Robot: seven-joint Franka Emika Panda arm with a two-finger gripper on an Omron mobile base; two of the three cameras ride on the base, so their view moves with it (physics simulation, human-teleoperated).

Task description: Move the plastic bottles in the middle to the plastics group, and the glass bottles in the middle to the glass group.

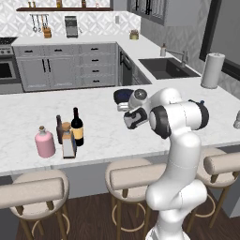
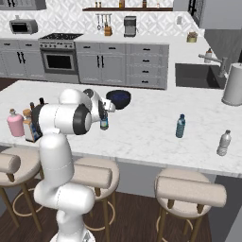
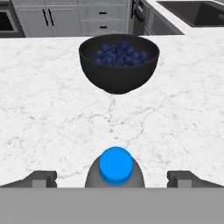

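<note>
The claw point(image 3: 114, 178) stands wide open, its two dark blocky fingertips point(image 3: 40, 178) apart on either side of a small bottle point(image 3: 115, 168) with a round, glossy blue cap and greyish shoulders; the tips flank it without visibly touching it. This bottle stands upright on the white, grey-veined marble bench point(image 3: 52, 118), just in front of a smooth, rounded black bowl point(image 3: 118, 61) heaped with dark blue berries. From the right base view the same bottle point(image 2: 104, 123) appears beside the white arm's wrist, near the bowl point(image 2: 118, 98). Farther right on the bench stands a small see-through blue water bottle point(image 2: 180, 126) with a dark cap, and well beyond it a clear grey bottle point(image 2: 223, 143) near the bench edge. At the left end, in a tight cluster, stand a squat pink bottle point(image 1: 45, 142) with a tan stopper, a slim dark brown bottle point(image 1: 59, 129), a squarish pale bottle point(image 1: 68, 142) with a blue label and cork, and a taller dark wine bottle point(image 1: 77, 127) with an orange-yellow label.
</note>
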